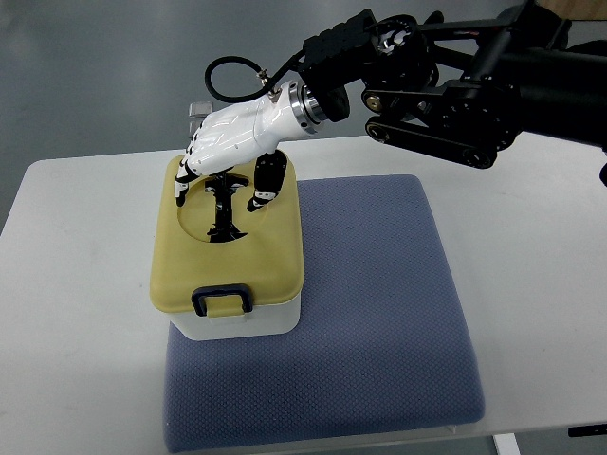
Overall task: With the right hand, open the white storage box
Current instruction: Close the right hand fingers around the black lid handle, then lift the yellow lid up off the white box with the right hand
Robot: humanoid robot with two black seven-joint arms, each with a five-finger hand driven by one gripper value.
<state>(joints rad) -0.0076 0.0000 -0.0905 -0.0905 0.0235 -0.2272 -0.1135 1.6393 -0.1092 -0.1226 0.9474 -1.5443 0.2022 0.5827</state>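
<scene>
The white storage box [242,320] stands on the left part of a blue mat, with a pale yellow lid [270,256] and a dark blue latch [222,300] on its near edge. A black handle [225,213] lies in a round recess in the lid. My right hand [220,194], white with dark fingertips, reaches in from the upper right and hovers over the lid's far half. Its fingers [182,188] point down at the recess's left rim and the thumb [258,199] at its right rim. The handle lies between them with gaps on both sides, so the hand is open.
The blue padded mat [379,313] covers the middle of a white table [76,313]. My black right forearm [455,85] crosses the upper right above the table's far edge. A small clear object [199,114] shows just behind the hand.
</scene>
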